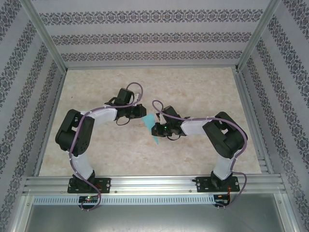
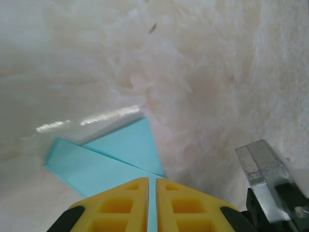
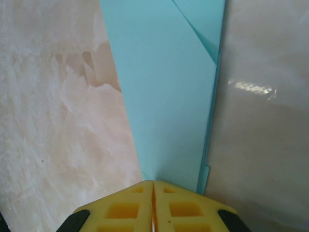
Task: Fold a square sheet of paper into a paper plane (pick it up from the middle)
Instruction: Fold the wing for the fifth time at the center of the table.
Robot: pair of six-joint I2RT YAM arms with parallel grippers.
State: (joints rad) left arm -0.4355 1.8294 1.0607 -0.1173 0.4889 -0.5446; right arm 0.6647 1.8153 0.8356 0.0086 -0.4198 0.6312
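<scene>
Table from above: paper plane (image 1: 150,126) at the middle of the table (image 1: 203,87), its point toward the near side; left claw (image 1: 141,112) at its far end, right claw (image 1: 156,129) at its right edge; bare room all round.
Left claw camera: left claw (image 2: 152,182) closing on the paper plane (image 2: 111,159); grey metal block (image 2: 263,166) near on the right.
Right claw camera: right claw (image 3: 153,184) pinched shut on the paper plane (image 3: 164,96); bare table on either side.

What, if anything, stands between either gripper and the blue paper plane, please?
Nothing visible does: the left gripper is closing on the paper plane and the right gripper is shut directly on it.
</scene>
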